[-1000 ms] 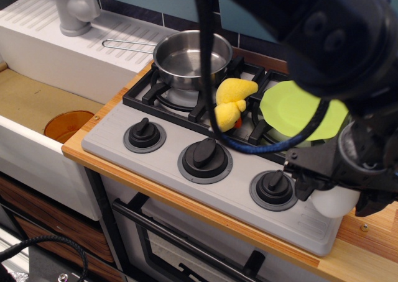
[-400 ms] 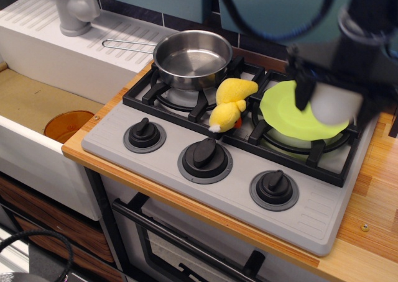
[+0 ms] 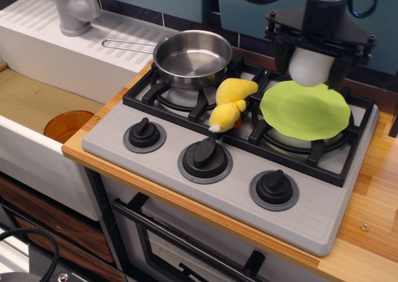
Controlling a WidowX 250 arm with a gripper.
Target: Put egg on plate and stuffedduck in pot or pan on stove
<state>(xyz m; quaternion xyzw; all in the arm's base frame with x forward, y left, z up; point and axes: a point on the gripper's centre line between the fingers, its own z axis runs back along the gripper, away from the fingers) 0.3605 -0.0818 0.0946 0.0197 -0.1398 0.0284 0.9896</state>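
My gripper (image 3: 311, 68) is shut on the white egg (image 3: 309, 66) and holds it just above the far edge of the lime-green plate (image 3: 305, 111), which lies on the stove's right burner. The yellow stuffedduck (image 3: 231, 102) lies on the grate between the two burners, beside the plate's left rim. The shiny steel pot (image 3: 193, 58) stands empty on the left rear burner, its wire handle pointing left. The grey stove (image 3: 186, 170) has three black knobs along its front.
A white sink unit with a grey faucet (image 3: 74, 9) stands at the far left. An orange disc (image 3: 68, 125) lies in the basin below. A wooden counter (image 3: 373, 201) runs along the stove's right side.
The gripper carried the egg from the stove's front right corner up and back, over the plate, to the plate's far edge. The duck, pot and plate have not moved.
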